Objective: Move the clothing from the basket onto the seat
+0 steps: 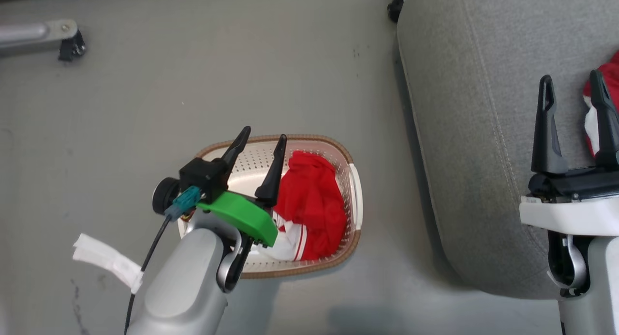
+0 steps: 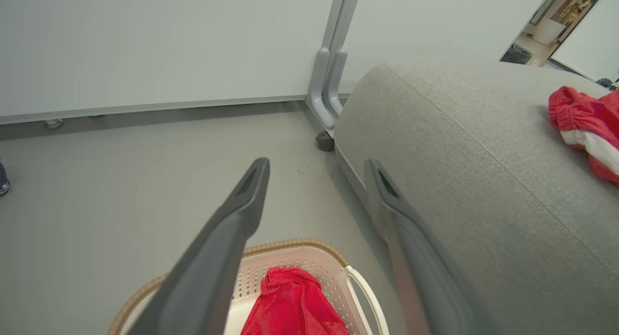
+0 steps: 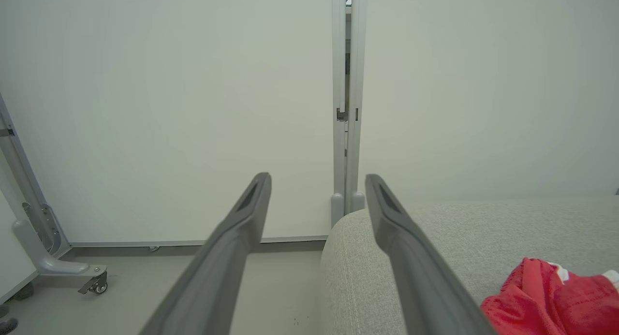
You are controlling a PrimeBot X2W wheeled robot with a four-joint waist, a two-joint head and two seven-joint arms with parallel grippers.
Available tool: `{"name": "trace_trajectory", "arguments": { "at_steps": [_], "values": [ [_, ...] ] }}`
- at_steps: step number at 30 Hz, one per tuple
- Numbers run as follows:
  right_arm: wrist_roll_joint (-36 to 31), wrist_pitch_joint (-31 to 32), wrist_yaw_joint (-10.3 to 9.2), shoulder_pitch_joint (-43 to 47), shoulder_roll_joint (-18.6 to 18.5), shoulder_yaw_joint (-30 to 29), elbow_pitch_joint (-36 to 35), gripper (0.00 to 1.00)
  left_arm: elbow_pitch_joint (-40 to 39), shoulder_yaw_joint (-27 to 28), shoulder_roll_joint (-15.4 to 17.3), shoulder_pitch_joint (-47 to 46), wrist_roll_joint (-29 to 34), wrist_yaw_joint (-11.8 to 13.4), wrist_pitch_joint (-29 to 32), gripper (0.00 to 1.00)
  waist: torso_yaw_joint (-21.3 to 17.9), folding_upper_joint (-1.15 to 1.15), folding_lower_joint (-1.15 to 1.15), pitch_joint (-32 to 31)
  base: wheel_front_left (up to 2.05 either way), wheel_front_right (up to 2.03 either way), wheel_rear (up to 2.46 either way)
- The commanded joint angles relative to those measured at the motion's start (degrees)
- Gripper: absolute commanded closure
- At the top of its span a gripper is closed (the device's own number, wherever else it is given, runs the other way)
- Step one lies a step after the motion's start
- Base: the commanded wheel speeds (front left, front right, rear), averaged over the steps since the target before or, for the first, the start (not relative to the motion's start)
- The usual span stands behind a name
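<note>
Head view: my left gripper (image 1: 263,137) tilts over the basket (image 1: 333,144), fingers spread and empty, red clothing (image 1: 314,204) just right of them. My right gripper (image 1: 571,81) points straight over the seat (image 1: 464,132), spread, empty, another garment (image 1: 614,66) beside its right finger.

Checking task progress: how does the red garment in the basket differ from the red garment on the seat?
Place: the basket garment lies bunched inside the basket; the seat garment lies on the seat. Nearby: the open left gripper is above the basket garment; the open right gripper is near the seat garment. Shared: both red with white bands, neither gripped.
</note>
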Motion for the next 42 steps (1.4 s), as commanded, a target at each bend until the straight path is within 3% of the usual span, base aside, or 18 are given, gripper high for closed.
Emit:
{"name": "trace_trajectory", "arguments": {
  "at_steps": [1, 8, 20, 29, 42],
  "values": [
    [-0.35, -0.02, -0.04, -1.56, -0.06, 0.09, -1.09, 0.0, 2.37, -1.93, 1.16, -3.25, -0.93, -0.12, -0.02, 0.0, -2.64, 0.0, 0.0, 12.24, 0.0, 0.0, 0.0],
    [-1.85, -0.02, -0.04, -4.34, 1.25, 3.11, -4.96, 0.0, 16.11, -16.52, 3.19, -14.44, -6.41, -0.12, -0.02, 0.0, -6.35, 0.0, 0.0, 19.35, 0.0, 0.0, 0.0],
    [-4.3, -0.02, -0.04, -7.52, 3.56, 7.69, -4.91, 0.0, 28.2, -33.97, 6.55, -24.72, -18.95, -0.12, 4.15, 0.0, -12.47, 0.0, 0.0, 26.91, 0.0, 0.0, 0.0],
    [-3.29, -0.02, -0.04, -8.73, 4.14, 9.76, -4.04, 0.0, 32.51, -40.49, 8.41, -28.46, -24.93, -0.12, 9.14, 0.0, -15.04, 0.0, 0.0, 29.48, 0.0, 0.0, 0.0],
    [-0.97, -0.02, -0.04, -9.69, 4.18, 12.46, -4.14, 0.0, 36.06, -44.48, 8.56, -32.34, -29.89, -0.12, 13.33, 0.0, -17.16, 0.0, 0.0, 33.49, 0.0, 0.0, 0.0]
  ]
}}
